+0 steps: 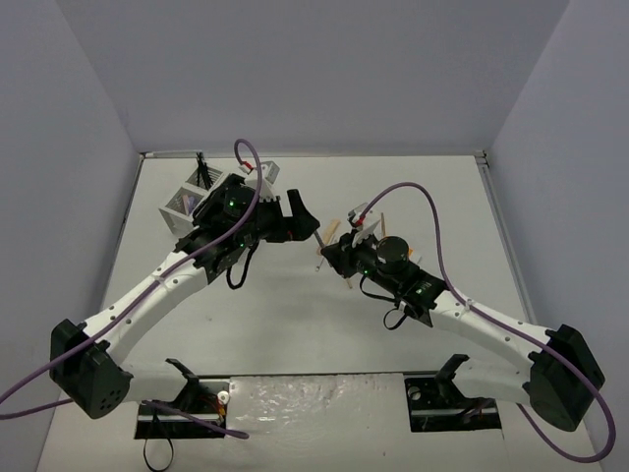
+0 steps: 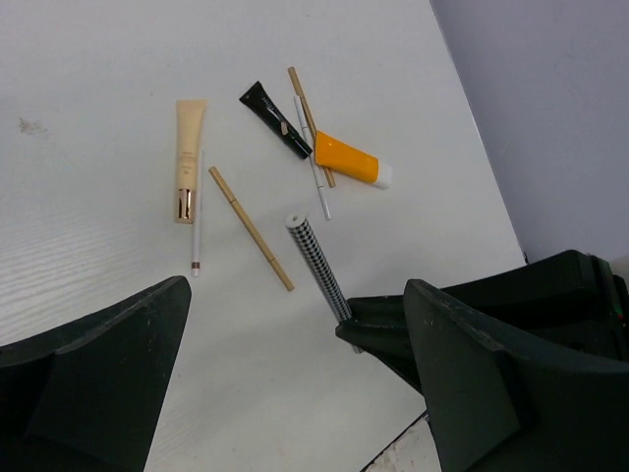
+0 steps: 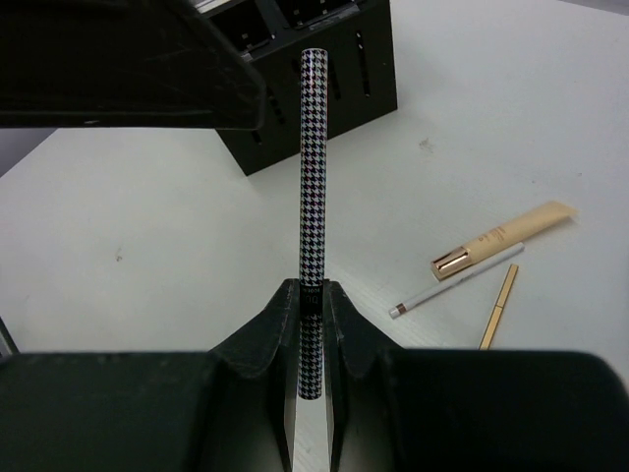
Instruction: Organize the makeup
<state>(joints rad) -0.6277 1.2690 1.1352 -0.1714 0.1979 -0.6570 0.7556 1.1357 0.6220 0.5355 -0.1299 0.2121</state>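
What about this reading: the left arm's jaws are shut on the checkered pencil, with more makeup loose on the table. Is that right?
Not quite. It is the right arm whose jaws are shut on the checkered pencil, as the right wrist view shows. The left arm has open jaws at the pencil's free end. More makeup does lie loose on the table.
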